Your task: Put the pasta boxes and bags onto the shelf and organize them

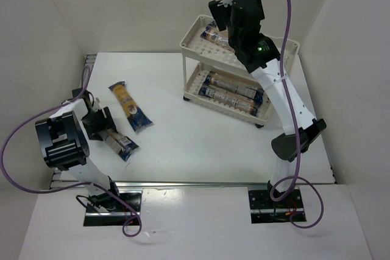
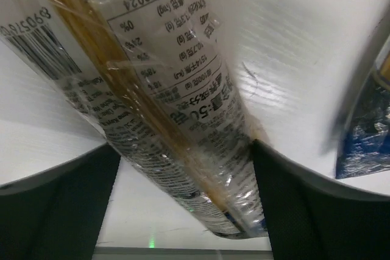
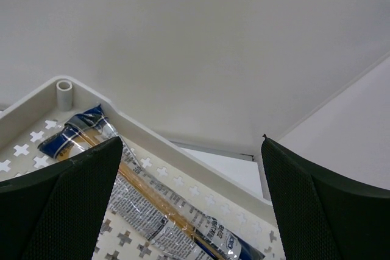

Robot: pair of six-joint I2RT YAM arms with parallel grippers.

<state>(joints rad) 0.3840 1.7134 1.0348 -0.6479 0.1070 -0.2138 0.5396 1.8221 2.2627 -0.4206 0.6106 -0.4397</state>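
I see yellow-orange pasta packets (image 1: pixel 129 109) with dark blue ends, a cream shelf (image 1: pixel 190 33) with cross-shaped holes, feet (image 1: pixel 260 125) seemingly dark.

Glossy clear-film pasta packet (image 2: pixel 183 138), matt plastic shelf (image 3: pixel 64 94)

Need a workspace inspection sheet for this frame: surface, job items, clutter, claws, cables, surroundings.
Surface: white table, no spills seen.
Job's things: shelf at far right; top-tier packet; two lower-tier packets side by side; far table packet and near table packet at left, not yet shelved.
Clutter: nothing seen.
Claws: left claw astride the near table packet, grip cannot be told; right claw open above the top tier, holding nothing.
Cables: purple cables loop from both arms, off the packets.
Surroundings: plain white walls on three sides.
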